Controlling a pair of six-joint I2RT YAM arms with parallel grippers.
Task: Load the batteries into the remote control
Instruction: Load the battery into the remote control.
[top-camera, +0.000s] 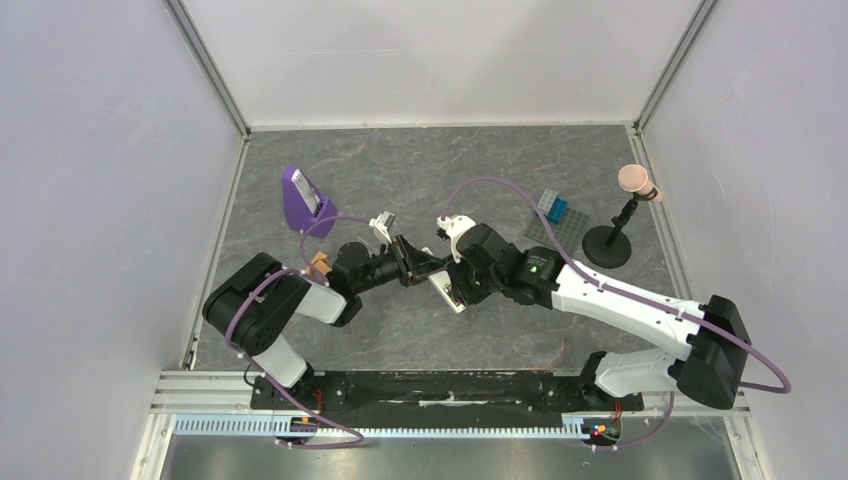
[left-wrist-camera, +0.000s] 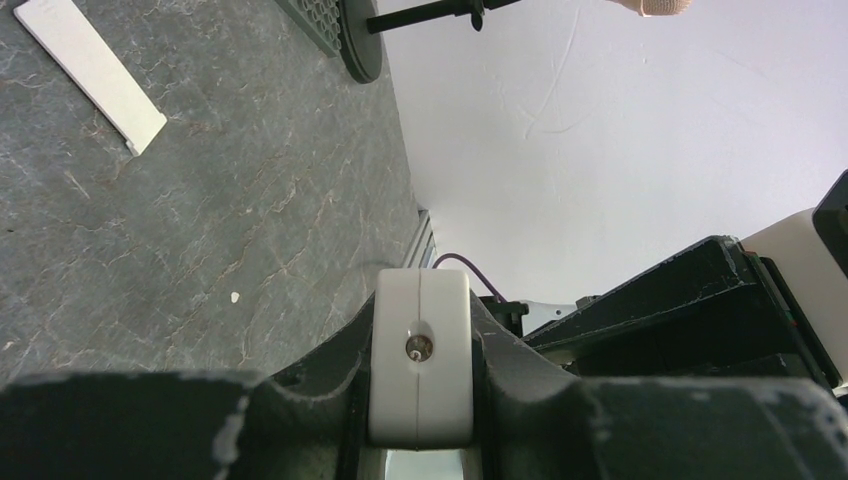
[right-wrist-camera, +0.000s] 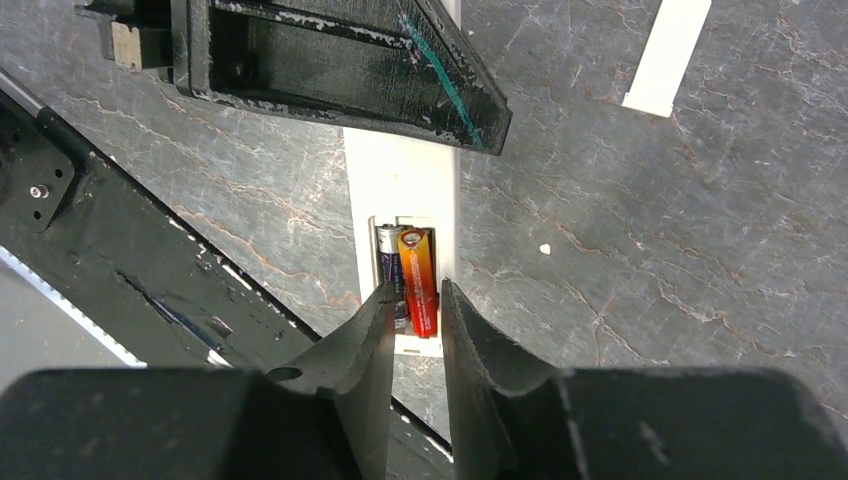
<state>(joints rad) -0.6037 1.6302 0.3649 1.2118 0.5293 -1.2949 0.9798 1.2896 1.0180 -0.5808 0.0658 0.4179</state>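
Your left claw (left-wrist-camera: 420, 395) is clamped on one end of the remote control (right-wrist-camera: 400, 175). Its two fingers press the white body from either side, and the remote sticks straight out ahead of the claw, toward your right arm. The left arm is folded at the elbow, with the forearm running out over the middle of the desk (right-wrist-camera: 650, 300) and the wrist pointing to the right.

Your right arm is stretched long from its base, and its wrist is bent so the right claw (right-wrist-camera: 416, 290) points down at the remote's open battery bay. The jaws stand a little apart and hold nothing. Both batteries lie side by side in the bay, directly ahead of the fingertips. The dark battery (right-wrist-camera: 387, 262), silvery tip away from the claw, sits by the left finger. The red-orange battery (right-wrist-camera: 417, 275) runs into the gap between the two fingers. I cannot tell whether the fingertips touch it.

One finger of the left claw crosses the remote beyond the bay, straight ahead of the right claw. A flat white strip (right-wrist-camera: 665, 55) lies on the desk ahead and to the right of the right claw, well apart from the remote.
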